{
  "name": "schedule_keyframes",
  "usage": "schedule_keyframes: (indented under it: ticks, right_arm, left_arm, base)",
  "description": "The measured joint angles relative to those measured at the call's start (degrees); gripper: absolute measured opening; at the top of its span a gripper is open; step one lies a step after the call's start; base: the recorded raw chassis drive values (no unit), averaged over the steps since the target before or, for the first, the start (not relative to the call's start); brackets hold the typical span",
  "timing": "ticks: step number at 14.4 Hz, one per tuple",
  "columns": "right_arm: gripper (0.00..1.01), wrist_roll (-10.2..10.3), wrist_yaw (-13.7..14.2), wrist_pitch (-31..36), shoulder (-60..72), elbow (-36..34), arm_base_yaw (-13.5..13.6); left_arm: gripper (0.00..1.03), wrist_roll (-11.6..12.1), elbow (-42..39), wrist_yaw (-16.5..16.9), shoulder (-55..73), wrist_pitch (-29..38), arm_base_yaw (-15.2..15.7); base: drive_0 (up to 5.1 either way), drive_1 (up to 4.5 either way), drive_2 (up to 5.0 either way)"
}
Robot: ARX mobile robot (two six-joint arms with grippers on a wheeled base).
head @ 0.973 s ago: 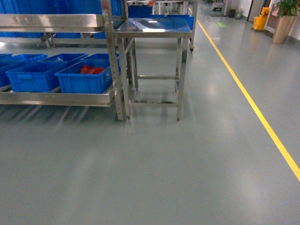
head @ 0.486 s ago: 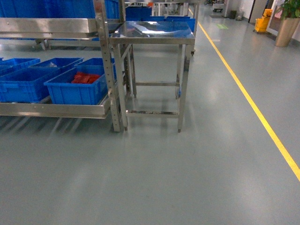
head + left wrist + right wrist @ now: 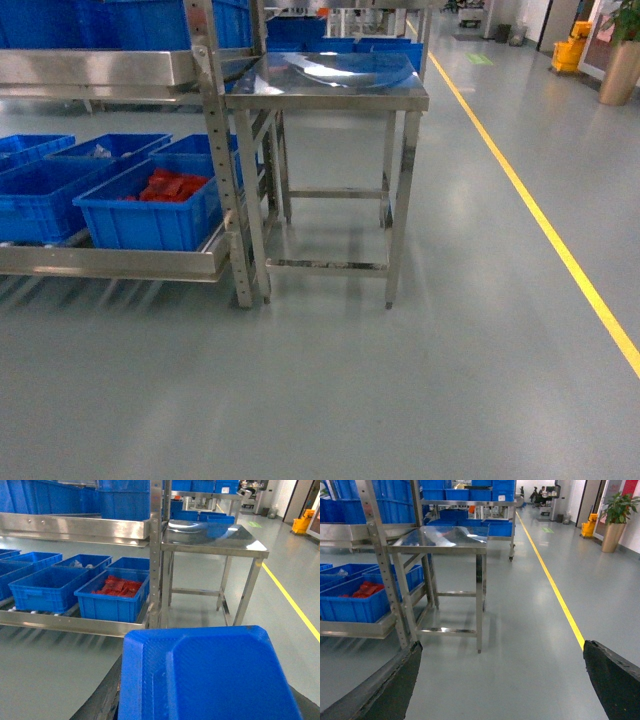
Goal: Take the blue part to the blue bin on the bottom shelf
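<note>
Tools' state cannot be told; no writing legible on blue bins (image 3: 150,215) or bottom shelf (image 3: 110,262).

A factory or warehouse floor. Shown by grey sealed flooring (image 3: 330,400) with a yellow aisle line (image 3: 540,215), a stainless-steel rack (image 3: 215,150) carrying rows of blue bins (image 3: 150,215) along its bottom shelf (image 3: 110,262), one bin holding red parts (image 3: 170,186), a small steel table (image 3: 330,85) just beside the rack's corner post, more blue crates (image 3: 465,492) stacked beyond.
</note>
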Motion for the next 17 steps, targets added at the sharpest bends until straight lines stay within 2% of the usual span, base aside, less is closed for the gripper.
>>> schedule_keyframes:
  ticks: [17]
  right_arm:
    - [0.98, 0.0, 0.0, 0.0, 0.0, 0.0, 0.0]
  left_arm:
    - [0.44, 0.0, 0.0, 0.0, 0.0, 0.2, 0.0]
  base:
    - [0.0, 4.21, -4.2]
